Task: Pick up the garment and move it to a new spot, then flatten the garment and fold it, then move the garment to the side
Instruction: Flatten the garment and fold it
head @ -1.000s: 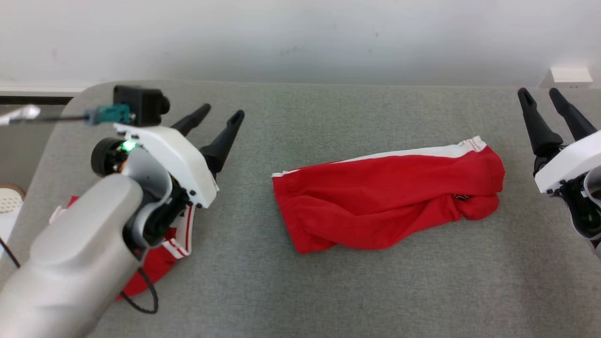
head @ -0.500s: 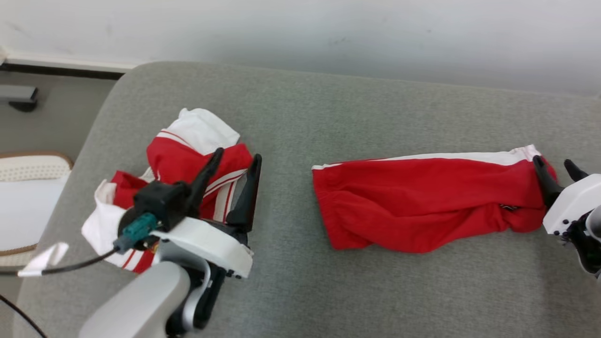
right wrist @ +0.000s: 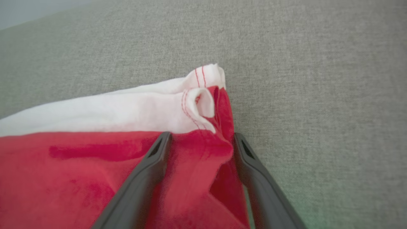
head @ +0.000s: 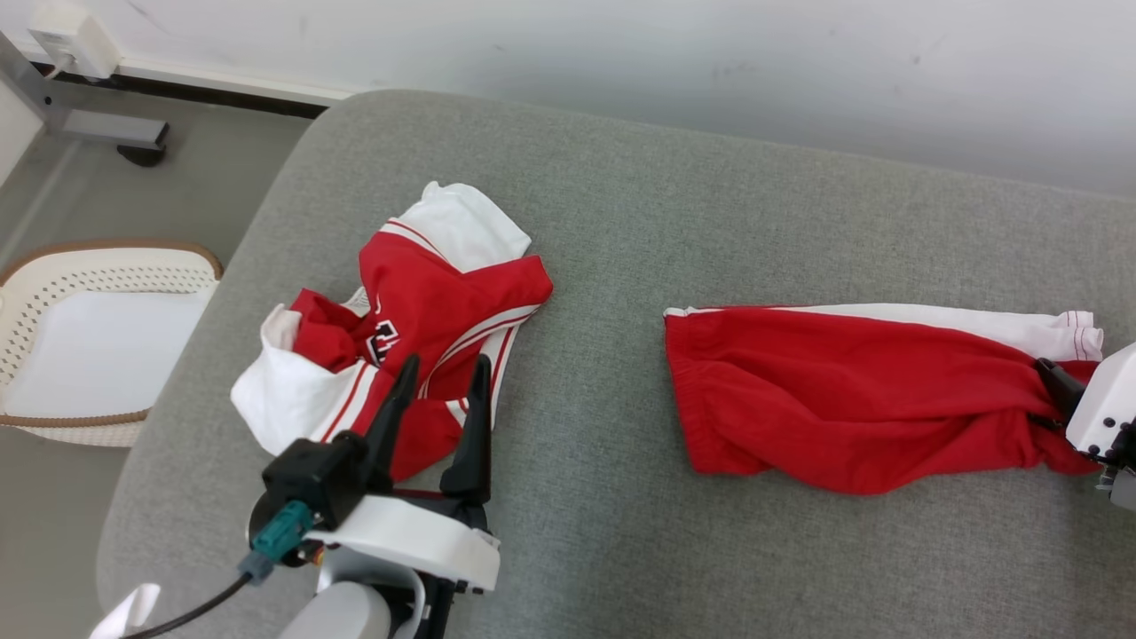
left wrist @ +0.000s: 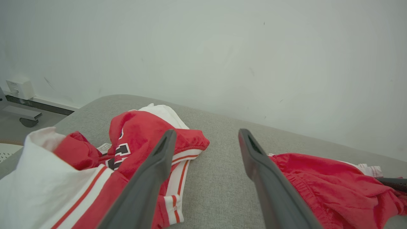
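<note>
Red shorts (head: 825, 399), lying lengthwise on the right half of a grey upholstered surface (head: 621, 222), well apart from the crumpled heap to their left. Nearest the robot, the left gripper (head: 445, 364) hangs with jaws wide over the near edge of a red-and-white jersey (head: 426, 293); it does not touch the cloth. The right gripper (right wrist: 202, 136), jaws equally wide, straddles the hem end of the shorts, with a raised ridge of red cloth between its fingers that is not yet pinched. Step in hand, as judged: taking hold of the shorts at the hem, probably to carry them aside, since they already lie doubled over and roughly flat. The next move calls for closing on that ridge deep enough to catch every layer, then lifting without letting the fold fall open. The shorts show a gathered waistband toward the middle of the surface, a white side stripe along their far edge with red stitching at the hem, and soft wrinkles near the right end. Farther off, a perforated basket (head: 106, 250) stands on the floor at the left, and a pale wall (head: 621, 53) closes the scene
</note>
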Motion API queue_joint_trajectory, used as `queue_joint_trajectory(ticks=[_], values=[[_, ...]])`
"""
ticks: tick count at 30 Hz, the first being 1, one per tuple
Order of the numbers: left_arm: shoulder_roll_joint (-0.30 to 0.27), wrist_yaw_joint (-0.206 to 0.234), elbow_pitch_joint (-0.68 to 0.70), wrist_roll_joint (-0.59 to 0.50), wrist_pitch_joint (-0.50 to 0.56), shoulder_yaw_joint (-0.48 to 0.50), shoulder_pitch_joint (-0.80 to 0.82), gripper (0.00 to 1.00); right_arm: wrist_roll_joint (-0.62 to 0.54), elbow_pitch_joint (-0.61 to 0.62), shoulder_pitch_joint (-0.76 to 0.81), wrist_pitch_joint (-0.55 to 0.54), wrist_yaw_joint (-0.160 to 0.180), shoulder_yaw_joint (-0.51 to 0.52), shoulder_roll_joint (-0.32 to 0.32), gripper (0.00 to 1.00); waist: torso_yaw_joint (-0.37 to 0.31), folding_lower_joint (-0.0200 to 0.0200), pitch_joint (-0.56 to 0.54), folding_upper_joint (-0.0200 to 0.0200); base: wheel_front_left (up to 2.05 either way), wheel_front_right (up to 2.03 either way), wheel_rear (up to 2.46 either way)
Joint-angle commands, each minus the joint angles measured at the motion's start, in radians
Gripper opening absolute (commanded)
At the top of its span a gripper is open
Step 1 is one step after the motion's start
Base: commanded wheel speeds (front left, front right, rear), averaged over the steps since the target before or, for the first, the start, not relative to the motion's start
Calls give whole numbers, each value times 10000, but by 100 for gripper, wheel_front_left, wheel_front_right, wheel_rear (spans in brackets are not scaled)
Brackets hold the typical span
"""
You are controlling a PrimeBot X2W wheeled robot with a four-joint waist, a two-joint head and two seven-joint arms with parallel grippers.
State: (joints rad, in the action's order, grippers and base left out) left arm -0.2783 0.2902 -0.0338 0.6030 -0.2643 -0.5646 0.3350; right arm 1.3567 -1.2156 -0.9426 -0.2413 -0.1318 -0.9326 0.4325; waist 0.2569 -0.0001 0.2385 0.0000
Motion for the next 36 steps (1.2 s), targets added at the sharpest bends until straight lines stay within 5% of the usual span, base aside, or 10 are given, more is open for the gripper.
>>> queue_joint_trajectory(ticks=[1, 3, 13, 27, 36], values=[[85, -91, -58, -215, 1, 107, -185, 100, 105, -165, 616, -480, 20, -108, -377, 70, 36, 1, -56, 0, 0, 0, 0], [256, -268, -165, -387, 1, 295, -347, 100, 205, -149, 574, -489, 20, -16, -438, 0, 42, 1, -120, 0, 0, 0, 0], [656, -950, -465, -1203, 0, 909, -863, 100, 290, -299, 98, 518, 13, 312, -9, 0, -246, 1, -694, 0, 0, 0, 0], [857, -1416, -504, -2212, -1, 1841, -1616, 100, -312, 257, 337, 2287, 14, 73, 790, 0, -1482, 1, -1356, 0, 0, 0, 0], [1250, -1776, -814, -2526, -1, 1910, -1733, 100, -987, 1434, -306, 2248, 14, -601, 10, 0, -1231, 1, -1459, 0, 0, 0, 0]])
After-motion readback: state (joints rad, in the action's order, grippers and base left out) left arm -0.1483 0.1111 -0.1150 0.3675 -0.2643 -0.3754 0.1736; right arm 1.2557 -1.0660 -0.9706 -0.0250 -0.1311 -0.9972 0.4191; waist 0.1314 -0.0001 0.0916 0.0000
